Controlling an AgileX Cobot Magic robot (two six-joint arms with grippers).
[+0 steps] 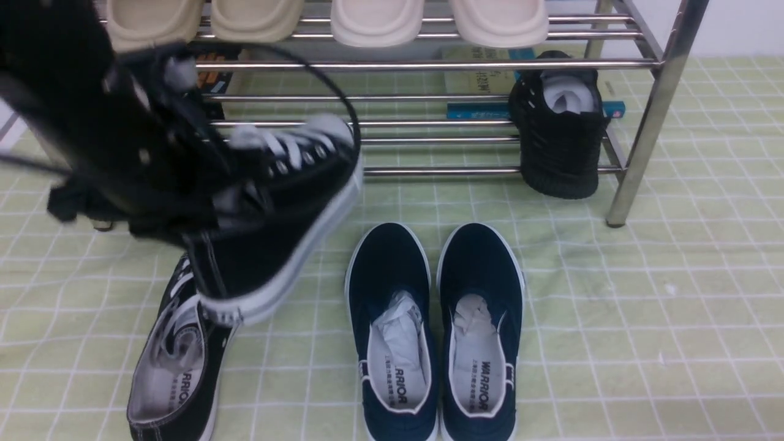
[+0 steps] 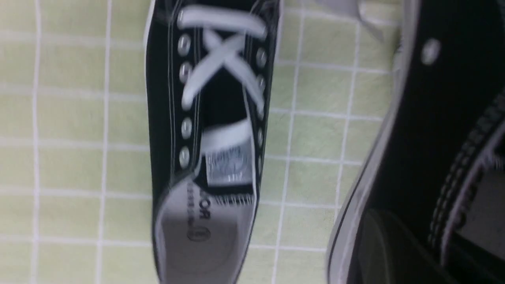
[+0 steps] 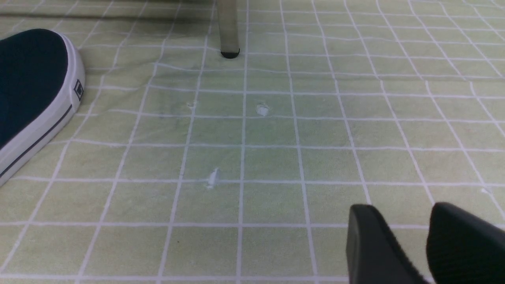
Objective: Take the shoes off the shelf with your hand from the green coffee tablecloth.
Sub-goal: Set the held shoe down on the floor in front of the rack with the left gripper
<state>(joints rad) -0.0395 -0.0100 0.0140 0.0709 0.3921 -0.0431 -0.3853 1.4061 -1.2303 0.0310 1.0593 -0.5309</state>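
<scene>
My left gripper (image 1: 214, 205) is shut on one black lace-up shoe (image 1: 288, 208), gripping it at the collar. That shoe hangs tilted above the green tablecloth (image 1: 643, 306), in front of the chrome shelf (image 1: 429, 64). The left wrist view shows the held shoe (image 2: 418, 130) close up, with a dark finger (image 2: 378, 244) against its side. The second black lace-up shoe (image 1: 174, 361) (image 2: 213, 130) lies on the cloth below. My right gripper (image 3: 400, 209) hovers low over bare cloth, its fingers slightly apart and holding nothing.
A pair of navy slip-ons (image 1: 435, 331) (image 3: 31, 90) stands on the cloth at the middle front. A black knit sneaker (image 1: 560, 135) and books sit on the lower tier, and beige slippers (image 1: 376, 21) on the upper tier. A shelf leg (image 3: 229, 27) stands ahead of my right gripper.
</scene>
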